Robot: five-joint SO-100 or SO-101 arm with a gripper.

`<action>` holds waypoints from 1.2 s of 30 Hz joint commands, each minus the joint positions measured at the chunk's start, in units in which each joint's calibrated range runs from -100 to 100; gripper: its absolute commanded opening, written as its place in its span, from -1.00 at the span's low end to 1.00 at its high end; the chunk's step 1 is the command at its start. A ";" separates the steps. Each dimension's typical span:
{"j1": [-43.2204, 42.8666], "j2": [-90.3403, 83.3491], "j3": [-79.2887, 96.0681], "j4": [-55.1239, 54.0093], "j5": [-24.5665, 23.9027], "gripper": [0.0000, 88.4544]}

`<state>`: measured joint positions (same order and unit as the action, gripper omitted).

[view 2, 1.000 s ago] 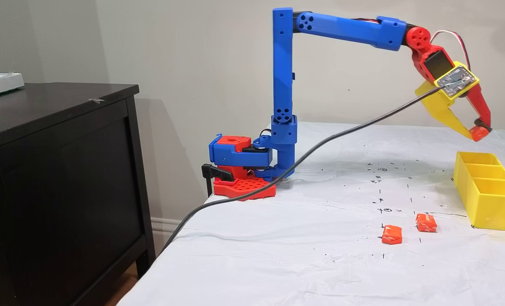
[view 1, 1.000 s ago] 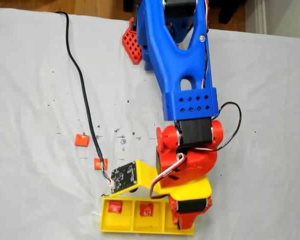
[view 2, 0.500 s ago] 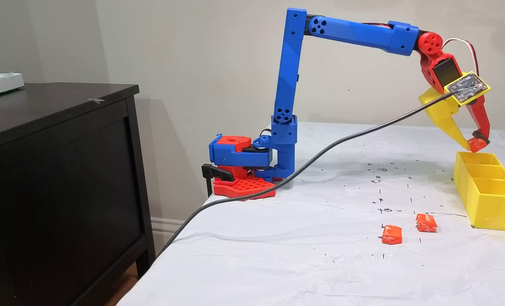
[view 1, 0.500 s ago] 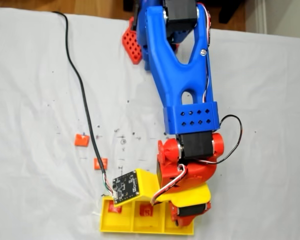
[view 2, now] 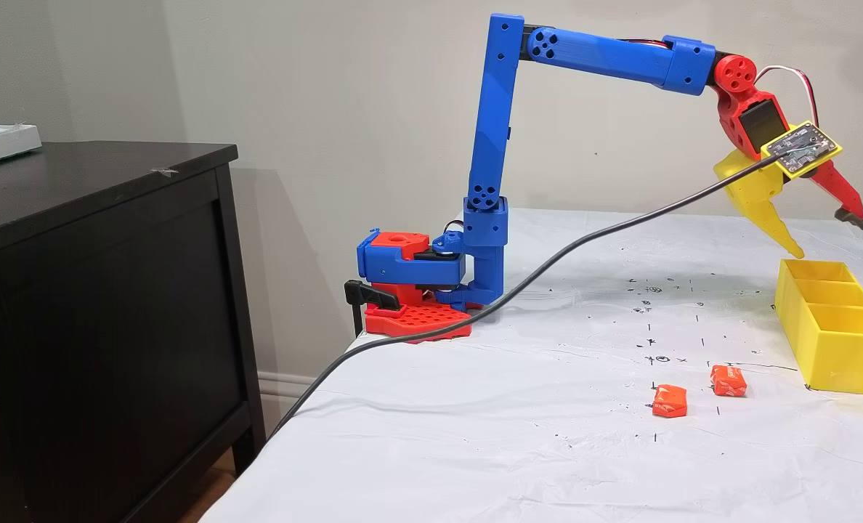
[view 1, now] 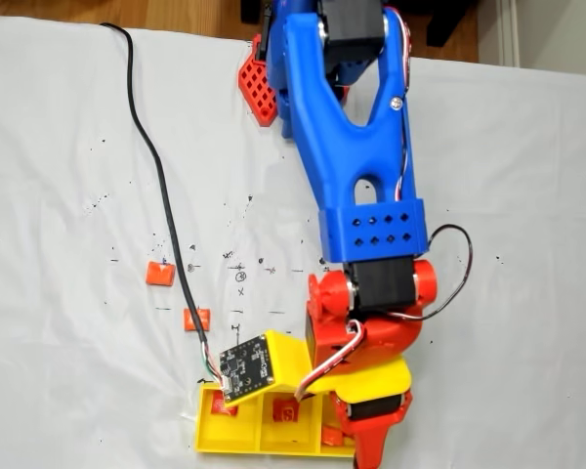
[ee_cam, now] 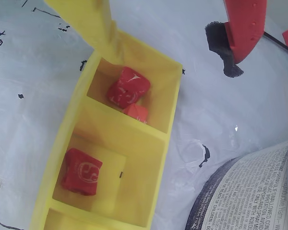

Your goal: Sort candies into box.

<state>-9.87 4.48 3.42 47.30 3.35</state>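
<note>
In the side fixed view, two orange candies [view 2: 670, 400] [view 2: 728, 380] lie nearest on the table, just left of the yellow box [view 2: 835, 347]. Farther back, the gripper [view 2: 827, 234] hovers above the box's far compartment, jaws spread and empty. Next it should rise clear of the box wall. The black cable [view 2: 548, 265] trails close by.

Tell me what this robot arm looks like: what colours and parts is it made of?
The arm is chunky plastic: two blue links on a red and blue base, then a red wrist. The gripper has one yellow finger and one red finger with a dark pad at its tip. A small black circuit board sits on a yellow bracket, with a black cable trailing from it, and thin red and white wires loop by the wrist.
</note>
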 commanded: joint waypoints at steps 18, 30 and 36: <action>4.53 -18.48 3.91 7.92 2.39 -1.00; 18.30 -20.01 13.19 11.27 8.21 -1.00; 22.91 -18.90 17.29 9.96 11.43 -0.99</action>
<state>10.50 -13.11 21.30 57.62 12.82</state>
